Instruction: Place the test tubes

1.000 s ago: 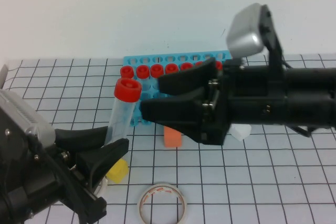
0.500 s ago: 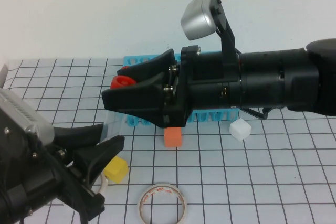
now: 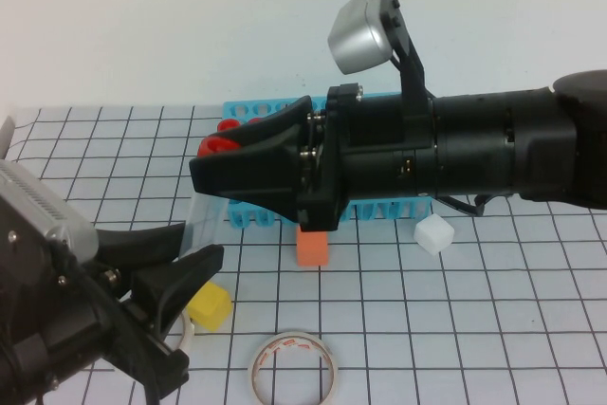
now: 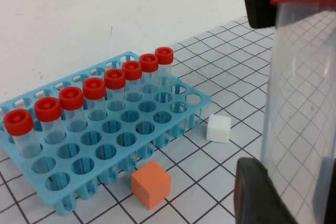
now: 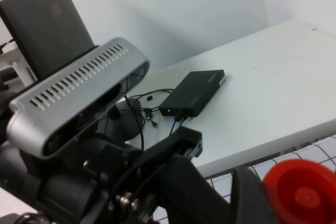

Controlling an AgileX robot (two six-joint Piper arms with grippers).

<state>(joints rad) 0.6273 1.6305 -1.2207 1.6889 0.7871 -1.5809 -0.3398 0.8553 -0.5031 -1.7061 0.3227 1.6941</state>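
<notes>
- The left gripper (image 3: pixel 201 248), low at the near left of the tabletop (image 3: pixel 474 329), has its fingers clamped on the clear body of a test tube (image 3: pixel 202 220), which stands nearly upright.
- The right gripper (image 3: pixel 203 164) reaches in from the right, level with the tube's red cap (image 3: pixel 218 146). It grips the cap.
- Behind them, the blue rack (image 3: pixel 254 107) holds one row of capped tubes (image 4: pixel 94 88).
- An orange cube (image 3: pixel 312 248) sits just in front of the rack.

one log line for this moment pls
left tool: near-left, gripping test tube | right tool: at its red cap | rack: capped tubes along second row from the back
</notes>
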